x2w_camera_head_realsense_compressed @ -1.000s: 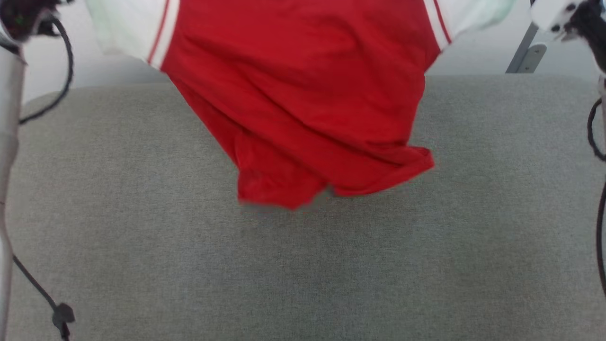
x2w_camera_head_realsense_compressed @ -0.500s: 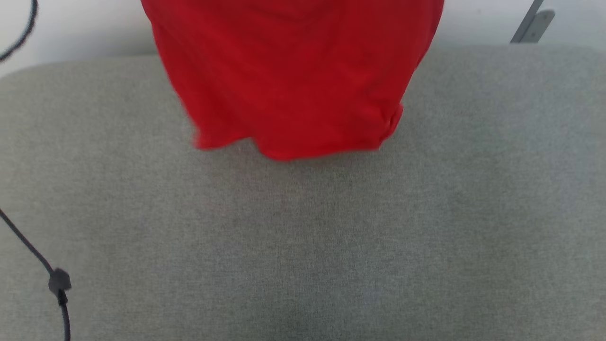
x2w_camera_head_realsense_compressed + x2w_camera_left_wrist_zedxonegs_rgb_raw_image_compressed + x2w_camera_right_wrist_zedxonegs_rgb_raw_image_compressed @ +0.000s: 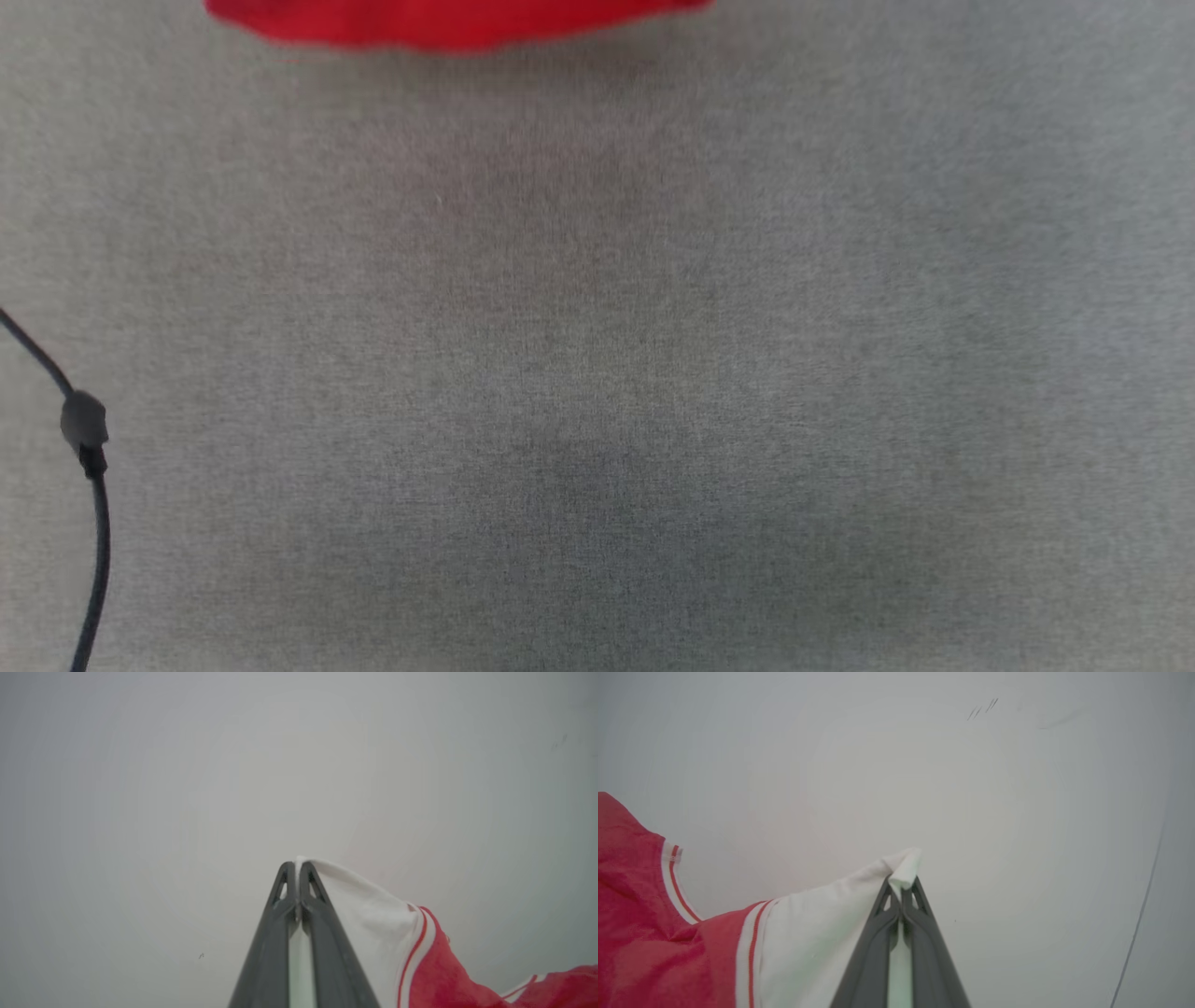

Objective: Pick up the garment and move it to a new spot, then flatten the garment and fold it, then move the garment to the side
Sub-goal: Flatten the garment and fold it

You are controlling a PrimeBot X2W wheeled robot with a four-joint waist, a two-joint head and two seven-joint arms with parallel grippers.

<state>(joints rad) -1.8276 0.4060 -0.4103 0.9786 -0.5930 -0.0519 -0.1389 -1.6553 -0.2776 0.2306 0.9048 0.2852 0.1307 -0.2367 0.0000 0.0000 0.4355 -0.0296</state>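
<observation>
Left gripper (image 3: 297, 865): clenched on a white sleeve tip of the garment (image 3: 373, 914). Right gripper (image 3: 902, 884): likewise pinched on the opposite sleeve. Garment held aloft, spread between the two. Hem reduced from a full hanging panel a second ago to a red sliver at the head view's top edge (camera itself shifted, so not all garment motion). Grey cloth surface (image 3: 597, 373) below, dark cable (image 3: 89, 523) at left. Judged: lift done, transfer under way, flattening outstanding.

Soft matt cloth garment (image 3: 654, 933); grey surface (image 3: 597, 373) matt woven fabric (fine grain); cable (image 3: 98, 541) smooth.
</observation>
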